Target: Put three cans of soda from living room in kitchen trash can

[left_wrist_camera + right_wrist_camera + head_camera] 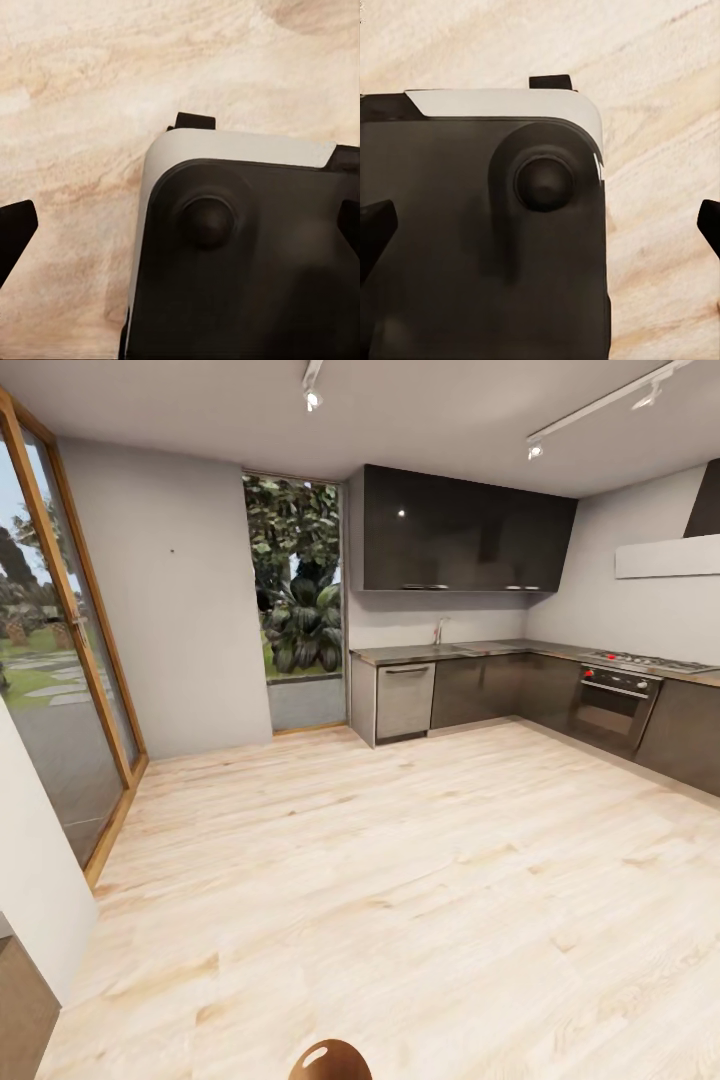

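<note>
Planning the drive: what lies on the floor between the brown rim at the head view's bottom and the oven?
Bare pale wood floor, in the head view, up to the built-in black oven.

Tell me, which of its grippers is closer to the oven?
Probably right, barely: the oven sits far off, ahead to the right. Both the left gripper and right gripper hang open above the robot's base.

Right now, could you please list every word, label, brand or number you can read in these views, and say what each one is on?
None: no readable text in any view.
Oven: red knobs on its panel, any markings too small to read.
Dishwasher, upper cupboards: plain fronts.
Robot base in the wrist views: unlabelled.
</note>
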`<state>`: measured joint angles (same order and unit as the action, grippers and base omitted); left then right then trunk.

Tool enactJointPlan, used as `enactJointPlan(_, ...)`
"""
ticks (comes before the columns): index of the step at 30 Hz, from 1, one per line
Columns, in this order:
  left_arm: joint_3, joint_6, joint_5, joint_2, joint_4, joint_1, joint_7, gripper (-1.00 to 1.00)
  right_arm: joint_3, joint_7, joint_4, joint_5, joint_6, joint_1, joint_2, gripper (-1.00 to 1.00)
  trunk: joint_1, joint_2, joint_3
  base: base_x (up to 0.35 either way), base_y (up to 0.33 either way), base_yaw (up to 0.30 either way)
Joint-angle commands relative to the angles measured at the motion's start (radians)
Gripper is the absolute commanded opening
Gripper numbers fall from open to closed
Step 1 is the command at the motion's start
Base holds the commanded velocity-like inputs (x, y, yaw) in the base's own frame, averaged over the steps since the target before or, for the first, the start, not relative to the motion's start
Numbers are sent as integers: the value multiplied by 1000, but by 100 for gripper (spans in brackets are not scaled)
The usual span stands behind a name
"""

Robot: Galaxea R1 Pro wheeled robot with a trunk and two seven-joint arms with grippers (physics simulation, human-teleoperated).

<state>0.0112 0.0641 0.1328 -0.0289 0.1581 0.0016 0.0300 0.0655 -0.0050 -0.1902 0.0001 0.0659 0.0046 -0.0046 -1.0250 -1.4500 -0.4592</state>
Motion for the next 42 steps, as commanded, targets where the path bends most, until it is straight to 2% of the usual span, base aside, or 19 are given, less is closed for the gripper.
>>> enactJointPlan(1,0,-1,0,0,-1,0,-1,100,0,0,0,0,0,0,0,100,0,0,0,0,0,0)
enactJointPlan(13,-6,-7,-16,5,42,0,-4,100,-1,4,0,1,3,0,0,100,0,0,0,0,0,0)
enactJointPlan(19,-7,-7,-17,1,180,0,-6,100,2,4,0,2,4,0,0,100,0,0,0,0,0,0)
enactJointPlan(25,-7,-9,-18,-3,248,0,8,100,3,1,-12,10,10,0,-8,100,0,0,0,0,0,0)
enactJointPlan(26,-7,-72,-18,-3,345,0,46,100,3,0,-42,10,13,0,-12,100,0,0,0,0,0,0)
enactJointPlan(28,-6,-147,-18,-2,430,0,58,100,2,0,-81,9,34,0,-14,100,0,0,0,0,0,0)
enactJointPlan(29,-7,-233,-18,-3,542,0,65,100,1,0,-160,10,73,0,-15,100,0,0,0,0,0,0)
enactJointPlan(31,-7,-247,-18,-5,578,0,68,100,1,0,-224,9,85,0,-18,100,0,0,0,0,0,0)
enactJointPlan(32,-6,-246,-19,-7,590,0,69,100,3,0,-365,9,100,0,-54,100,0,0,-2,0,0,-24)
enactJointPlan(35,-6,-245,-19,-5,590,0,66,100,6,1,-420,8,122,0,-73,100,0,0,-6,0,0,-10)
enactJointPlan(42,-7,-245,-19,-5,588,0,67,100,9,2,-475,8,130,0,-79,100,0,0,-17,0,0,-2)
